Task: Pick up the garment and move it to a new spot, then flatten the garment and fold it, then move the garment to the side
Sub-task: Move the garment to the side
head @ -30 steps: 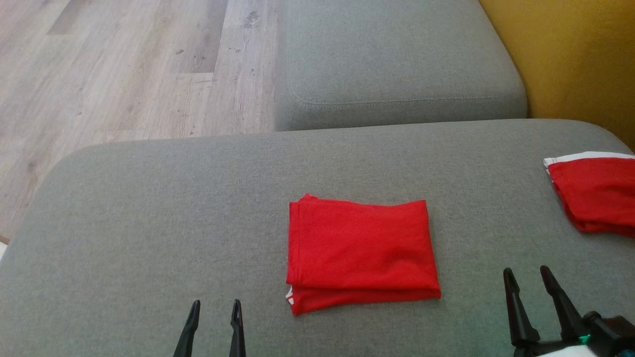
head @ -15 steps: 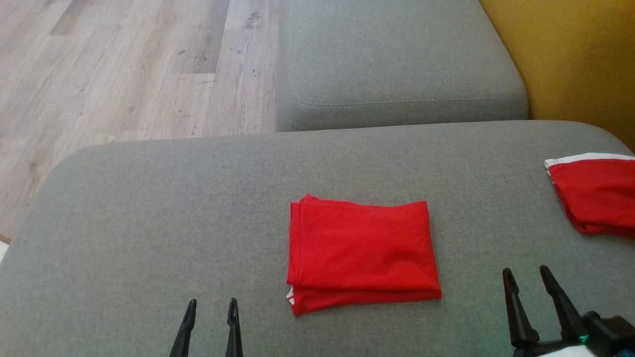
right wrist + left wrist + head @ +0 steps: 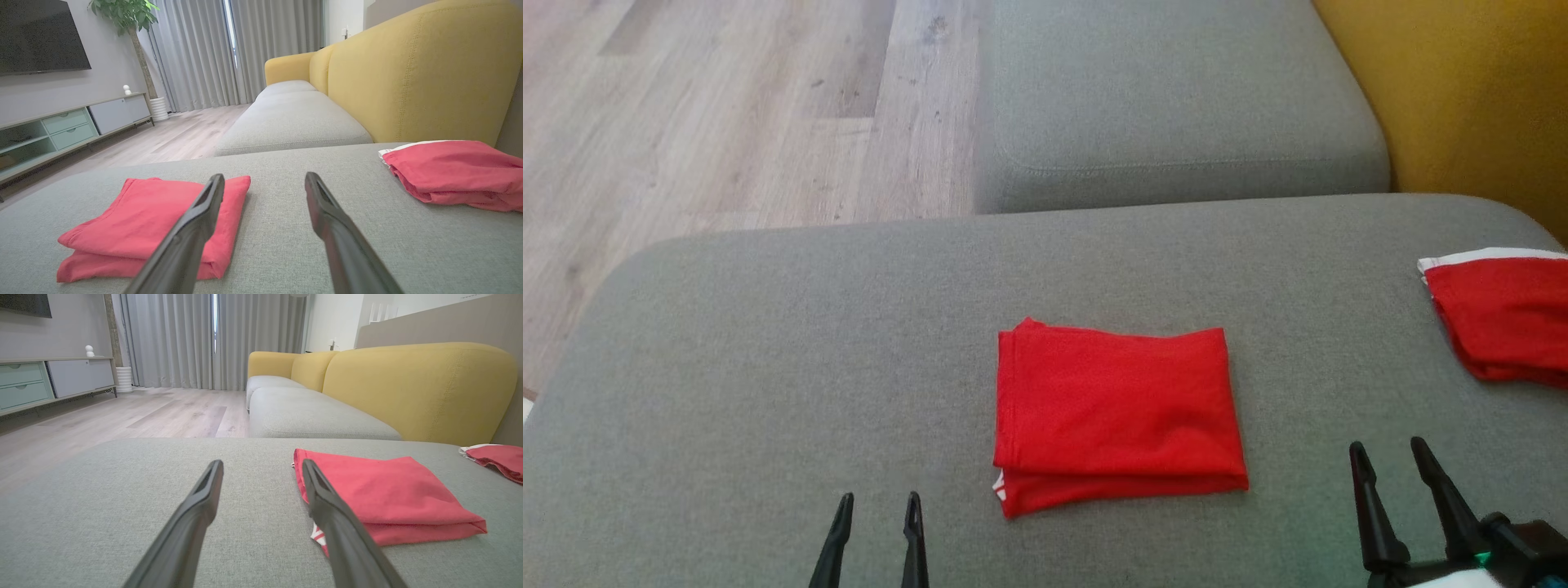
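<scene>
Folded red cloth garment [image 3: 1119,416] on my grey sofa cushion [image 3: 768,367], long axis along near edge; left hand [image 3: 880,495], right hand [image 3: 1387,443] wide, empty.

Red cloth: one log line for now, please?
garment: folded, mid cushion | left gripper: open, empty | right gripper: open, empty | second garment: far right

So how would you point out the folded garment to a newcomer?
Start at the grey cushion nearest the robot. The folded garment lies at its middle, a neat red rectangle. The other garment, at the right edge, is rumpled with a white band.
</scene>
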